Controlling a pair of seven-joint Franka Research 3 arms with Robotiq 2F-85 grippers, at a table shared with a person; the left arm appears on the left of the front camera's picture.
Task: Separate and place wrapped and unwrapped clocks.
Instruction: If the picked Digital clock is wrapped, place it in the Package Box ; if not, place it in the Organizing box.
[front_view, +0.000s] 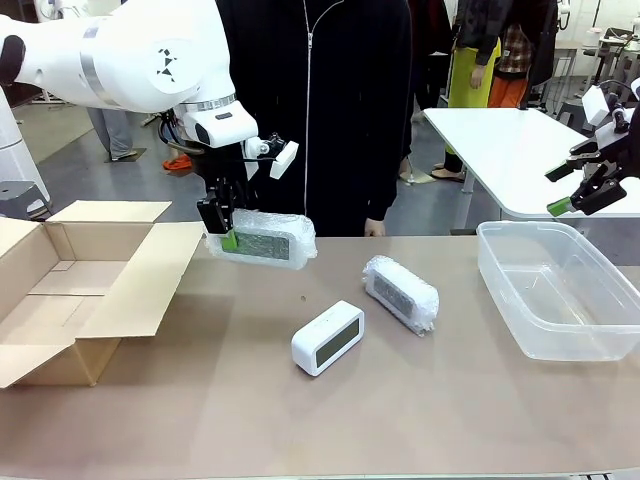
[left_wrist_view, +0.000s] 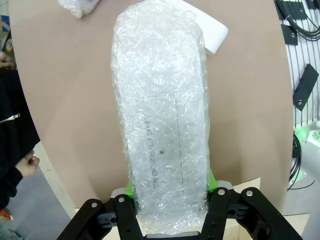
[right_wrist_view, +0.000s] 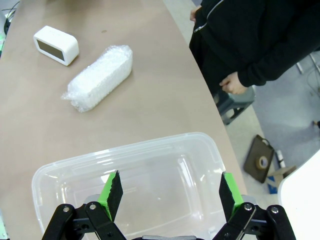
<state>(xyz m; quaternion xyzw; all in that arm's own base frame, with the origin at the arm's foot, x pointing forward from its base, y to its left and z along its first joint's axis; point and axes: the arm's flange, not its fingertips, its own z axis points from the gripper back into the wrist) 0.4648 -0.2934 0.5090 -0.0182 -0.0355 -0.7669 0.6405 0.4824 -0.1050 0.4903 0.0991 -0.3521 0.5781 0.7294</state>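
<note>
Over table (front_view: 420, 400), left hand (front_view: 224, 234) grips wrapped clock (front_view: 266, 240); right hand (front_view: 563, 189) gapes.

A tan counter (front_view: 200, 420) carries an open cardboard box (front_view: 60, 290) at its left end, flaps spread wide, and a clear plastic bin (front_view: 497, 285) at its right end, set at a slant to the counter's edge. A person in a black zip jacket (front_view: 310, 110) stands at the far side. Behind, to the right, is a white table (front_view: 510, 150). On the floor near the person are a grey stool (right_wrist_view: 235, 110) and a tape roll (right_wrist_view: 261, 162).
</note>
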